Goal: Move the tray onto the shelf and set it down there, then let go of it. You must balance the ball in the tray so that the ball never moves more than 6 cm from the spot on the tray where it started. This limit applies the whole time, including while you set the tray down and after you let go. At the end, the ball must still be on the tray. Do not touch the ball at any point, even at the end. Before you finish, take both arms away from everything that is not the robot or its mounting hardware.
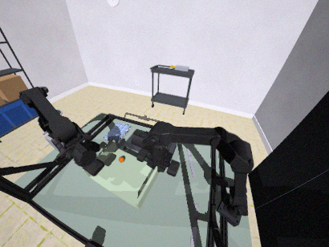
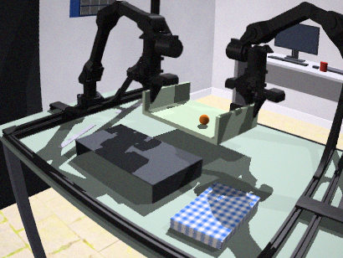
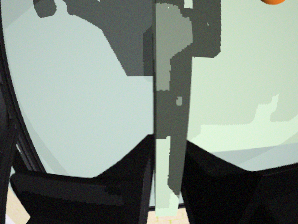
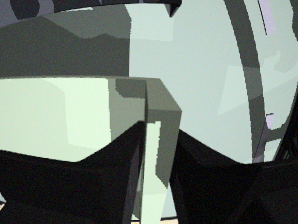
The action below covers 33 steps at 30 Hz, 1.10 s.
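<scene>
Tray (image 1: 124, 180) (image 2: 171, 115) (image 3: 235, 90) (image 4: 30, 110), pale green with two side walls, hangs above the surface (image 1: 72, 204) (image 2: 297, 163) (image 3: 75, 110) (image 4: 200, 95). We see the left hand (image 1: 102, 162) (image 2: 247, 108) (image 3: 162, 140) shut on one wall and the right hand (image 1: 158, 162) (image 2: 151, 90) (image 4: 153, 127) shut on the other. The orange ball (image 1: 121, 159) (image 2: 204, 120) (image 3: 273, 1) sits in the tray, nearer the left hand's wall.

A big dark grey block (image 2: 142, 155) lies near the tray, with shadows across its top. Just beside it, we see a blue and white checked box (image 1: 117, 131) (image 2: 215, 215). Well apart from the surface stands a dark cart (image 1: 172, 72) with small things on top. A black screen (image 2: 297, 38) and a red cup (image 2: 323, 66) are on a white desk (image 2: 289, 63). The blue-edged board (image 2: 74, 8) is cut off, and we can't read it.
</scene>
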Tool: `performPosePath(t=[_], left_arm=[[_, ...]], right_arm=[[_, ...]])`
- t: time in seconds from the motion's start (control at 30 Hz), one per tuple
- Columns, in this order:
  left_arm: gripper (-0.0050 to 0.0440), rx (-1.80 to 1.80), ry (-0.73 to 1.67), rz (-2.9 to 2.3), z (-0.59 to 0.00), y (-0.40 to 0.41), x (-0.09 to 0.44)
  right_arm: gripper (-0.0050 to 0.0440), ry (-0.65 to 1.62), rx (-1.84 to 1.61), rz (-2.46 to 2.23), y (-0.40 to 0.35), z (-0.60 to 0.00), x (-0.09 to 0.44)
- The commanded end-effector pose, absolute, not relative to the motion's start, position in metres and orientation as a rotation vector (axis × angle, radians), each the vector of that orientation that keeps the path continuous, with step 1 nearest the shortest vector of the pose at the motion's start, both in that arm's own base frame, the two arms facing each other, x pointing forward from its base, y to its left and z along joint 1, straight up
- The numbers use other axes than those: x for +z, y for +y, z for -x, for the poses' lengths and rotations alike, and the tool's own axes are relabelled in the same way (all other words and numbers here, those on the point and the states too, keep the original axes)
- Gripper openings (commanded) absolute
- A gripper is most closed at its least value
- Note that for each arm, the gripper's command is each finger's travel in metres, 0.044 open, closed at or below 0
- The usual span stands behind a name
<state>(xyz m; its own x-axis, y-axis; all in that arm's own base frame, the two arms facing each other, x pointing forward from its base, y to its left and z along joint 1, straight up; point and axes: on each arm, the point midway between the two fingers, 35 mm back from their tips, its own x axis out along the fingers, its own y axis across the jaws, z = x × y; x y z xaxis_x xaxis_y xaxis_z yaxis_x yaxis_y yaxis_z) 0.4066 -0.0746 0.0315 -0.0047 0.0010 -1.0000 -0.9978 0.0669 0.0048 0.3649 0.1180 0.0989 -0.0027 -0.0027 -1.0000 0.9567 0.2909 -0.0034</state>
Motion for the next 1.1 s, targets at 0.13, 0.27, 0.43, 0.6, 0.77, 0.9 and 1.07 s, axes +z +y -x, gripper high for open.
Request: performPosePath(t=[0.13, 0.27, 0.43, 0.6, 0.77, 0.9, 1.07], left_arm=[[0.002, 1.16, 1.242, 1.159, -0.408, -0.071, 0.035], [0.002, 1.155, 1.248, 1.166, -0.407, -0.071, 0.035], [0.002, 1.159, 1.24, 1.16, -0.408, -0.068, 0.034], [0.002, 1.161, 1.235, 1.156, -0.408, -0.066, 0.034], [0.002, 1.16, 1.243, 1.159, -0.408, -0.066, 0.035], [0.002, 1.147, 1.263, 1.179, -0.408, -0.063, 0.037], [0.002, 1.169, 1.22, 1.142, -0.408, -0.062, 0.032]], right_arm=[[0.002, 1.334, -0.988, -0.991, 0.115, -0.365, 0.102], [0.002, 1.342, -0.986, -0.996, 0.115, -0.365, 0.102], [0.002, 1.335, -0.99, -0.989, 0.112, -0.366, 0.102], [0.002, 1.331, -0.993, -0.986, 0.11, -0.366, 0.103], [0.002, 1.334, -0.988, -0.992, 0.109, -0.366, 0.102], [0.002, 1.357, -0.978, -1.008, 0.107, -0.367, 0.1], [0.002, 1.314, -1.001, -0.973, 0.106, -0.367, 0.104]])
